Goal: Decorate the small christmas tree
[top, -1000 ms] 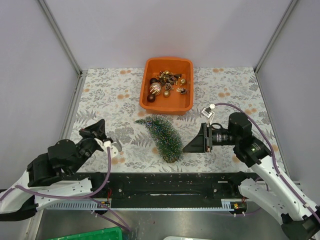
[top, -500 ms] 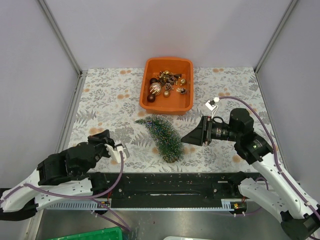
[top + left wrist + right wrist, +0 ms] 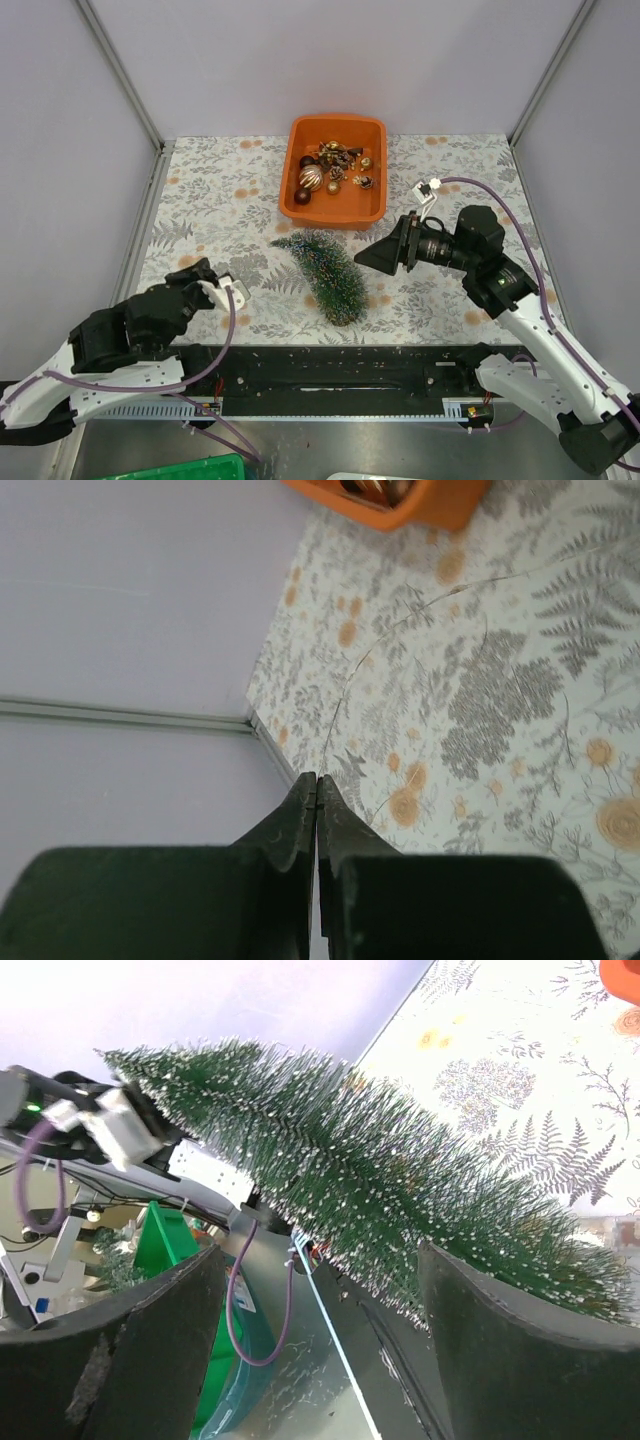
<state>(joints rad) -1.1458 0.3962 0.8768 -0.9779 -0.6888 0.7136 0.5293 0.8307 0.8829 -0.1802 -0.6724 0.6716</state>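
Note:
The small christmas tree (image 3: 325, 274) stands upright in the middle of the flowered table, its tip bent to the left. My right gripper (image 3: 372, 258) hovers just right of it, open, pointing at its trunk side. In the right wrist view the tree (image 3: 380, 1180) shows across the gap ahead of the wide-apart fingers (image 3: 150, 1350), nothing between them. My left gripper (image 3: 203, 268) sits at the near left of the table, well apart from the tree. Its jaws are pressed together with nothing in them (image 3: 317, 777).
An orange tray (image 3: 336, 216) behind the tree holds several ball ornaments (image 3: 310, 177); its corner (image 3: 430, 505) shows in the left wrist view. A black rail (image 3: 330, 372) runs along the near edge, a green bin (image 3: 190, 468) below it. Walls enclose the table.
My right gripper has opened wider and swung farther back and left, closer to the tree. The left arm has shifted slightly at the near left, still shut.

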